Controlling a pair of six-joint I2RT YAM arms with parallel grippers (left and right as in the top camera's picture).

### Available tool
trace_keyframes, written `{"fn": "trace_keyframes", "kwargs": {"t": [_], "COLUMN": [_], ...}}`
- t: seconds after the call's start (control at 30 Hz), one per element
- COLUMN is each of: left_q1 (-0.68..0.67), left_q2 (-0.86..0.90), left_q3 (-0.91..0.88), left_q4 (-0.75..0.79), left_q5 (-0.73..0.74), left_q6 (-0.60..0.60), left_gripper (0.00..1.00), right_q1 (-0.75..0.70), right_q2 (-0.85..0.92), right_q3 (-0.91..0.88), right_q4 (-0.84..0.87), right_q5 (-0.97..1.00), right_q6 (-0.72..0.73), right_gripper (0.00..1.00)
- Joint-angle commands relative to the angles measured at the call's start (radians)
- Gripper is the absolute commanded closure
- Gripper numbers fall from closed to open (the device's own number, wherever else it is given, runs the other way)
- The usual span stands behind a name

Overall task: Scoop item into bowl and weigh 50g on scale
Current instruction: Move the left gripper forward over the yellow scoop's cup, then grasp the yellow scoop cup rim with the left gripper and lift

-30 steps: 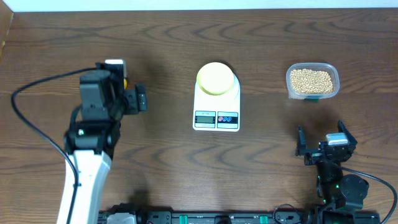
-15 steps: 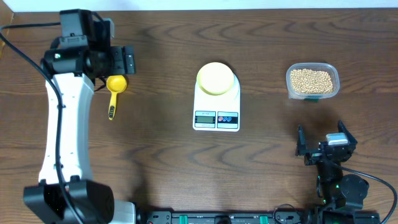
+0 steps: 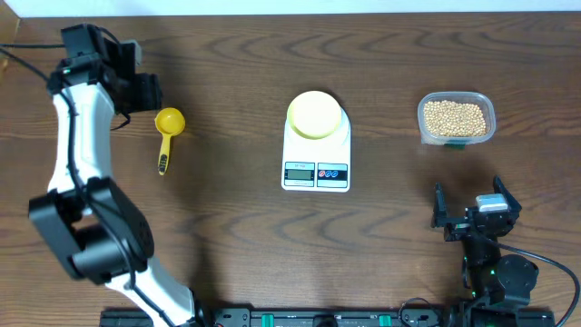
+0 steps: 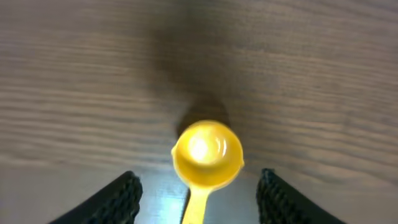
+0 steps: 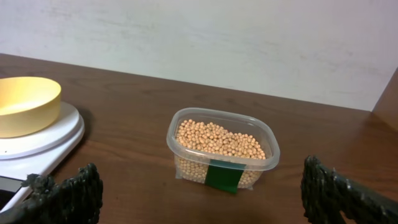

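Observation:
The tan beans (image 3: 455, 116) fill a clear plastic tub, also in the right wrist view (image 5: 219, 139). The pale yellow-green bowl (image 3: 316, 114) sits empty on the white scale (image 3: 316, 169); both show at the left of the right wrist view, the bowl (image 5: 25, 102) on the scale (image 5: 46, 135). A yellow scoop (image 3: 168, 123) lies on the table at the left, handle toward the front. My left gripper (image 3: 145, 91) is open and empty, just behind and left of the scoop (image 4: 207, 154). My right gripper (image 3: 472, 216) is open and empty, in front of the tub (image 5: 205, 199).
The clear tub (image 3: 486, 102) has a green label on its front side (image 5: 224, 176). The table's back edge meets a pale wall (image 5: 217, 37). The left arm's cable (image 3: 18, 54) hangs at the far left.
My left arm has swung from over the scoop toward the back left of the table, uncovering the scoop. The scoop, bowl, scale, tub and right arm have not moved.

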Motion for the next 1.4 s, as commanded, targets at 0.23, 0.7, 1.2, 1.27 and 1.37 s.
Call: {"fn": "trace_keyframes", "kwargs": {"t": [0.23,0.7,1.2,1.27,1.37], "left_q1": [-0.003,-0.003,-0.004,-0.004,-0.004], "left_q2": [0.231,0.272,0.276,0.279,0.279], "left_q3": [0.016,0.016,0.010,0.007,-0.010], "left_q4": [0.104,0.095,0.076,0.073,0.081], "left_q5": [0.003,-0.013,-0.060,-0.057,-0.057], "left_q6": [0.077,0.077,0.072,0.072,0.072], "left_gripper": [0.45,0.71,0.74,0.74,0.74], "right_q1": [0.007,0.007,0.007,0.007,0.007], "right_q2": [0.000,0.000,0.000,0.000,0.000], "right_q3": [-0.002,-0.002,-0.002,-0.002,-0.002], "right_q4": [-0.005,-0.005,-0.005,-0.005,-0.005], "right_q5": [0.007,0.007,0.007,0.007,0.007], "right_q6": [0.011,0.011,0.011,0.011,0.011], "right_gripper": [0.01,0.01,0.01,0.01,0.01]}}
